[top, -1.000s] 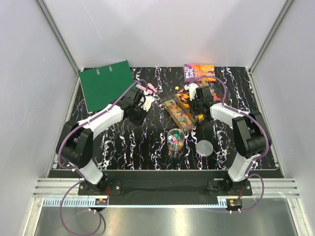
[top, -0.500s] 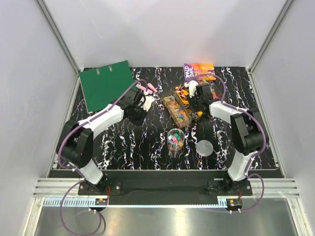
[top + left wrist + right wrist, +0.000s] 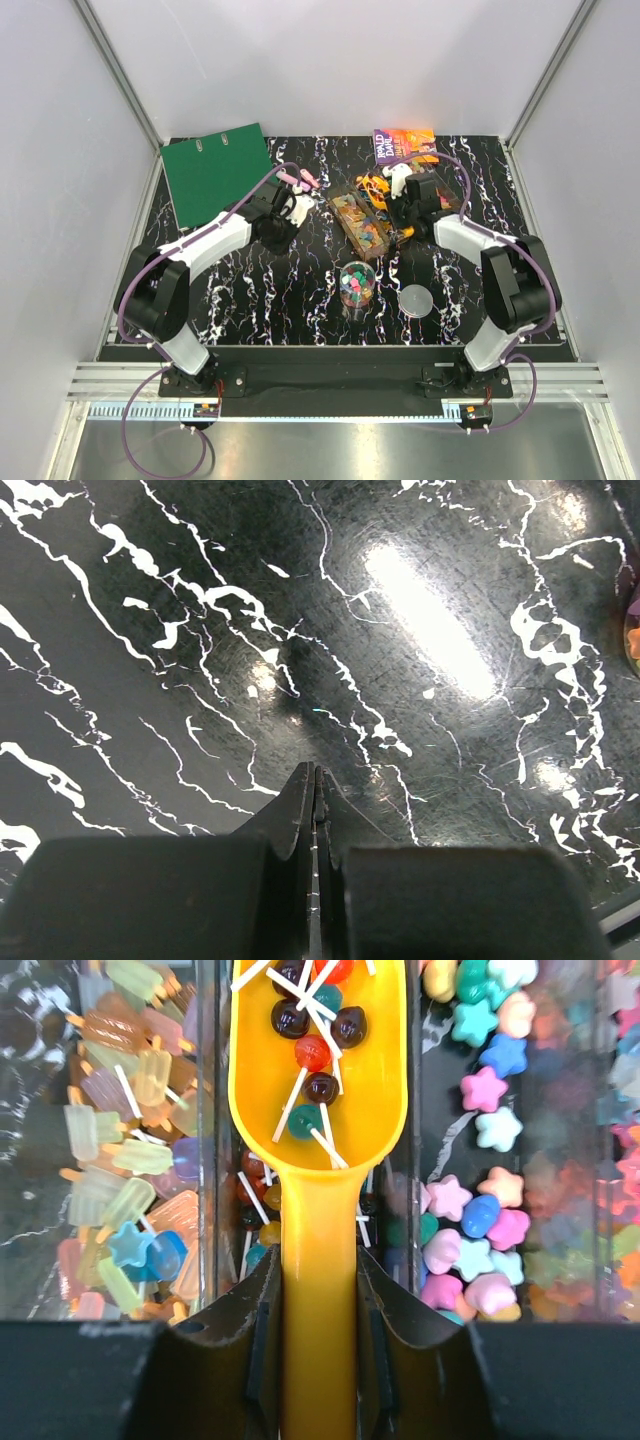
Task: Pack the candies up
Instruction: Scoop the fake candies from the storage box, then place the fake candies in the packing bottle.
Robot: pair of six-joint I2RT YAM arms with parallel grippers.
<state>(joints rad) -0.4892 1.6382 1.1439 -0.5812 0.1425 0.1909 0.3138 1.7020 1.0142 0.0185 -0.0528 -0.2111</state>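
My right gripper [image 3: 318, 1295] is shut on the handle of the yellow scoop [image 3: 318, 1070]. The scoop bowl holds several small lollipop candies [image 3: 312, 1055] and hangs over the middle compartment of a clear candy tray [image 3: 362, 222]. Star-shaped candies [image 3: 478, 1130] fill the compartment to the right and ice-pop-shaped candies [image 3: 135, 1150] the one to the left. In the top view the right gripper [image 3: 397, 200] is over the middle of the tray. A clear cup [image 3: 356, 284] with mixed candies stands in front of the tray. My left gripper [image 3: 315, 777] is shut and empty over the black marbled table [image 3: 430, 640].
A round lid [image 3: 416, 300] lies right of the cup. A green binder [image 3: 215, 172] lies at the far left, a colourful book [image 3: 405, 145] at the far right. Pink highlighter pens [image 3: 301, 180] lie next to my left gripper [image 3: 285, 215].
My right gripper has moved a little toward the far right with the scoop. The left arm has not moved.
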